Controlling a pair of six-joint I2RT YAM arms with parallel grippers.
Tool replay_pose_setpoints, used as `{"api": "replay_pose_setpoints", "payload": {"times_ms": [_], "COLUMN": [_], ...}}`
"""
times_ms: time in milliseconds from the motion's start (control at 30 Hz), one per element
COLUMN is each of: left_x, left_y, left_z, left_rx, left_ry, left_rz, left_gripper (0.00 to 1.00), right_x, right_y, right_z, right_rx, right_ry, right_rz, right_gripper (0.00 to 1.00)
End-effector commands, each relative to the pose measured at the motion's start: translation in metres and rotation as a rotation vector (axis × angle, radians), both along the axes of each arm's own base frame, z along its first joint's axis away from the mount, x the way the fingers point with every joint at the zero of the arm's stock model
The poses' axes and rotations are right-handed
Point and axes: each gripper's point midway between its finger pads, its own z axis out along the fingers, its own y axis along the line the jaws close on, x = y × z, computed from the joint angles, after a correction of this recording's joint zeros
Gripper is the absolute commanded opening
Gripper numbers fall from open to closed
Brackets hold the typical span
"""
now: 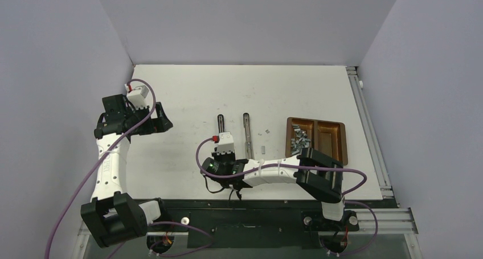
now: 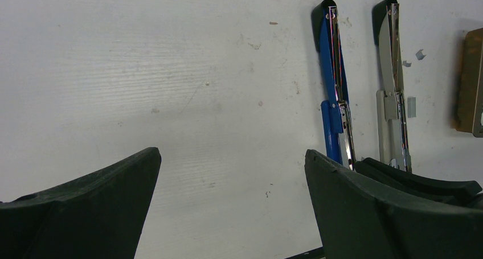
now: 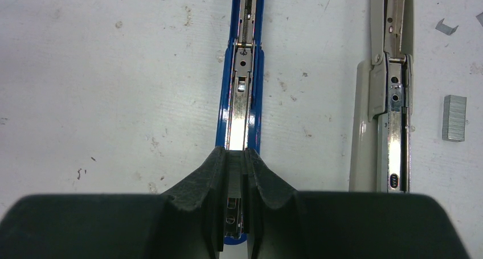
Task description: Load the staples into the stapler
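Observation:
A blue stapler (image 3: 241, 94) lies opened flat on the table, its metal channel facing up; it also shows in the top view (image 1: 220, 125) and the left wrist view (image 2: 332, 77). My right gripper (image 3: 234, 155) is shut on a short grey staple strip (image 3: 233, 171), held right over the near end of the blue stapler's channel. The pile of staples (image 1: 300, 138) lies in the left compartment of a brown tray (image 1: 336, 142). My left gripper (image 2: 230, 156) is open and empty above bare table, left of the staplers (image 1: 164, 122).
A grey stapler (image 3: 389, 99) lies opened flat just right of the blue one, also in the top view (image 1: 246, 135). A loose staple strip (image 3: 454, 118) and single staples (image 3: 447, 27) lie beside it. Walls enclose the table on three sides.

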Motion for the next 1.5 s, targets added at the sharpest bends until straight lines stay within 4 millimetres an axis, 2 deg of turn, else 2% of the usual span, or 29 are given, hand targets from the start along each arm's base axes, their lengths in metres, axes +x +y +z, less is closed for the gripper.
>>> {"api": "replay_pose_setpoints", "payload": {"times_ms": [0, 1467], "left_x": [0.008, 0.009], "left_y": [-0.001, -0.002], "left_z": [0.014, 0.017], "left_rx": [0.002, -0.003], "left_ry": [-0.059, -0.066], "left_rz": [-0.008, -0.007], "left_gripper": [0.96, 0.96], "right_x": [-0.001, -0.005], "right_y": [0.003, -0.004], "right_z": [0.002, -0.017], "right_rx": [0.008, -0.012], "right_ry": [-0.014, 0.022], "right_rz": [0.000, 0.012], "right_gripper": [0.09, 0.10]}}
